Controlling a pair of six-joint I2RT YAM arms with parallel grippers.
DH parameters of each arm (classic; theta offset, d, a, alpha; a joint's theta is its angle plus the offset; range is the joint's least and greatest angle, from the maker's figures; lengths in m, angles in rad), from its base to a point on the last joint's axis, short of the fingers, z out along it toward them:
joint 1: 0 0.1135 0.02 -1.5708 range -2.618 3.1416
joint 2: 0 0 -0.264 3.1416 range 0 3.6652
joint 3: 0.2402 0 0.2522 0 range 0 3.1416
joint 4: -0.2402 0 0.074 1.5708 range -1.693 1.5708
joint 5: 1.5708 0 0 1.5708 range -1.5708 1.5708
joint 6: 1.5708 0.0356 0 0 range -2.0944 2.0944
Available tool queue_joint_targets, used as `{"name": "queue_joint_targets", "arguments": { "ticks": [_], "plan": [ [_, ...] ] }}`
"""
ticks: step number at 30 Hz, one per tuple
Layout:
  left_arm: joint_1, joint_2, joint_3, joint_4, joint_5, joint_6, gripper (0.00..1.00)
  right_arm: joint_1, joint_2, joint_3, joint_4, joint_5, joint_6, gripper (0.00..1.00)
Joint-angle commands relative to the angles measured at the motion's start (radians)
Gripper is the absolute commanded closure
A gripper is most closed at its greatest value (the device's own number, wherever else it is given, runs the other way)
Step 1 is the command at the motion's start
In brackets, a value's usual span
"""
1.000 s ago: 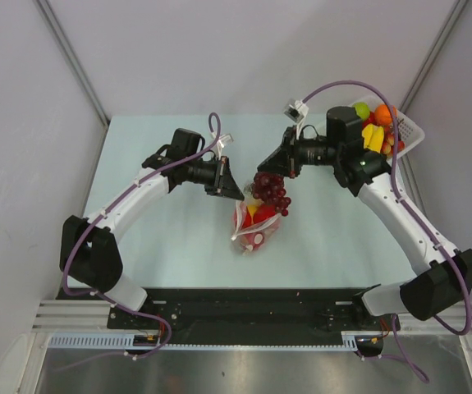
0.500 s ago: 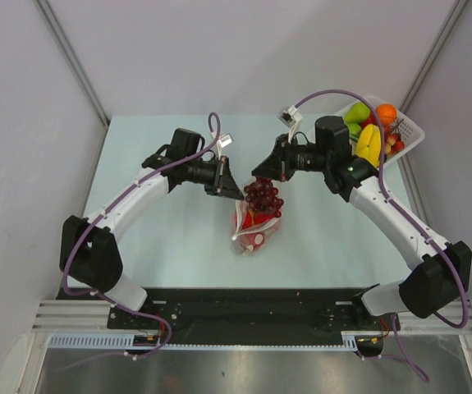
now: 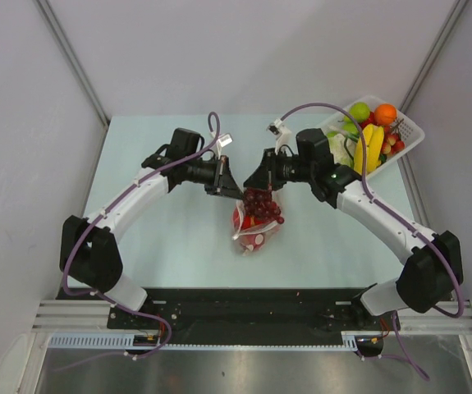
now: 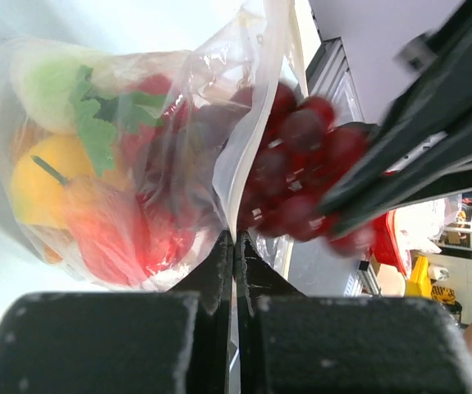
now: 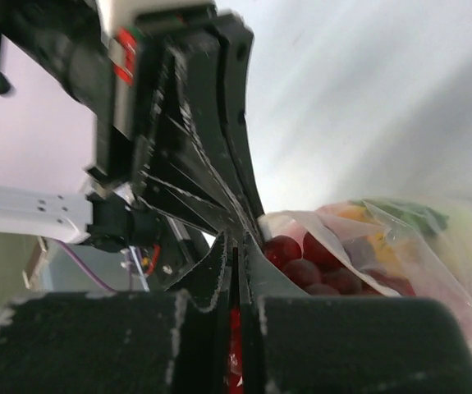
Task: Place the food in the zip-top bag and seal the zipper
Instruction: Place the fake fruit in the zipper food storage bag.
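The zip-top bag (image 3: 252, 235) lies mid-table, mouth facing the far side. My left gripper (image 3: 234, 192) is shut on its mouth edge, the whitish zipper strip (image 4: 244, 152) running out from the jaws (image 4: 234, 238). Inside the bag (image 4: 121, 189) show a yellow lemon (image 4: 43, 176), a red pepper (image 4: 112, 242) and green leaves (image 4: 96, 135). My right gripper (image 3: 254, 182) is shut on the dark red grape bunch (image 3: 262, 205) and holds it at the bag's mouth, beside the held edge. The grapes (image 4: 301, 176) hang right of the strip. The right wrist view shows the grapes (image 5: 297, 263) by my right gripper (image 5: 237, 245) and the bag (image 5: 416, 238).
A white lattice basket (image 3: 412, 131) at the far right corner holds a yellow banana (image 3: 367, 146), an orange (image 3: 385, 113), a green fruit (image 3: 359, 111) and small red pieces. The two grippers are close together; the left one's fingers (image 5: 211, 148) stand just in front of the right wrist camera.
My right arm has moved left and slightly nearer with the grape bunch, from just above the bag's mouth further into it. The left arm and bag have stayed put.
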State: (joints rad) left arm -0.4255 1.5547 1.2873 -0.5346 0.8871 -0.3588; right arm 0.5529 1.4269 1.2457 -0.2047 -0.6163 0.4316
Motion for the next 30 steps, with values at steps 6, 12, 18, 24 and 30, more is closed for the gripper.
{"name": "queue_joint_targets", "arguments": {
  "ticks": [6,12,18,24,30],
  "plan": [
    [0.028,-0.034,0.000,0.041,0.050,-0.017,1.00,0.024,-0.011,-0.035,-0.033,0.012,-0.166,0.41],
    [0.034,-0.041,-0.006,0.030,0.049,-0.005,1.00,-0.045,-0.152,-0.026,-0.036,-0.060,-0.215,0.00],
    [0.036,-0.045,-0.016,0.041,0.041,-0.006,1.00,-0.071,-0.221,-0.025,-0.349,0.110,-0.344,0.10],
    [0.034,-0.045,-0.019,0.048,0.039,-0.011,1.00,-0.105,-0.184,-0.084,-0.443,0.119,-0.353,0.26],
    [0.022,-0.056,-0.019,0.048,0.023,0.001,1.00,-0.110,-0.125,-0.109,-0.460,0.053,-0.349,0.53]
  ]
}}
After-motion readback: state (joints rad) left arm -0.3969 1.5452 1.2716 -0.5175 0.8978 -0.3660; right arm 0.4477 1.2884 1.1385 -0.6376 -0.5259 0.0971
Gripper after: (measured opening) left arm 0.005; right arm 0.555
